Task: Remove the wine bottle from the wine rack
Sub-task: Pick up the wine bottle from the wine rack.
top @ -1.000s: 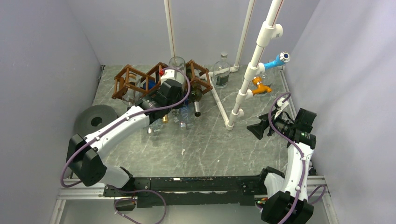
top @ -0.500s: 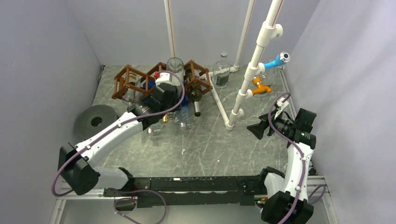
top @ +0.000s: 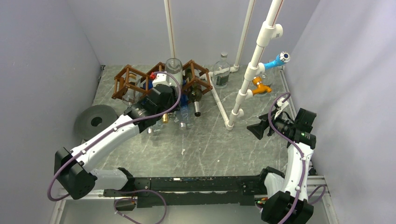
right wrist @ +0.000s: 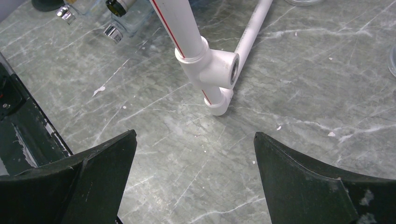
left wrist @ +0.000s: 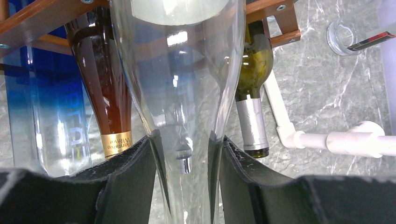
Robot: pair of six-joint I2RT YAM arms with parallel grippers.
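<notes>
Overhead camera looks down from behind; wrist cameras sit close, both sharing the white pipe (right wrist: 205,65).

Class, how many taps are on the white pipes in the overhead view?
2. A blue tap juts right from the tall pipe; an orange tap sits just below it on that pipe. The pipes leave the frame above, so more may be hidden.

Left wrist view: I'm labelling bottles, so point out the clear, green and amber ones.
Clear bottle (left wrist: 182,84): left wrist view, tapering shoulder.
Green bottle (left wrist: 257,65): left wrist view, glass shoulder.
Amber bottle (left wrist: 105,88): left wrist view, lower neck.
</notes>
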